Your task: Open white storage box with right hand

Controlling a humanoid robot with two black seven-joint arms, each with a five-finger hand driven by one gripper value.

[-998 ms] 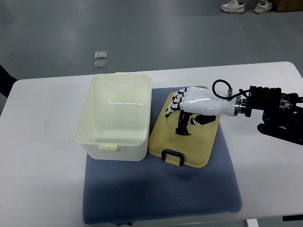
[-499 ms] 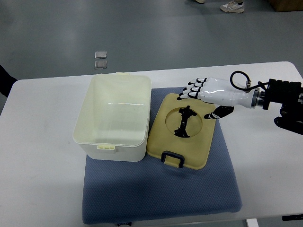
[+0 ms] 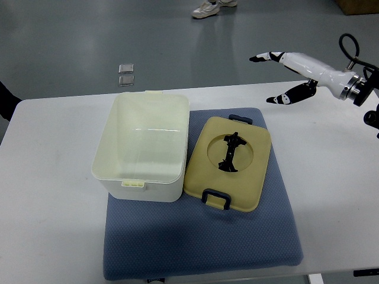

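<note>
Upper right, the right hand (image 3: 294, 70) is hovering, fingers spread and empty; the beige lid (image 3: 228, 163) is lying beside the open white storage box (image 3: 145, 148) on a textured blue mat (image 3: 201, 242).

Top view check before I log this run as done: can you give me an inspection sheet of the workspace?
Surface: white table with a blue mat on it.
Job's things: white storage box open and empty, partly on the mat; its lid lies flat beside it on the mat, black latches showing.
Clutter: nothing seen on the table.
Hands: right hand raised over the table's far right edge, fingers spread, holding nothing; left not in view.
Cables: black cable looping at the right wrist.
Surroundings: grey floor, two small plates set in it, a person's shoes at the top.
</note>
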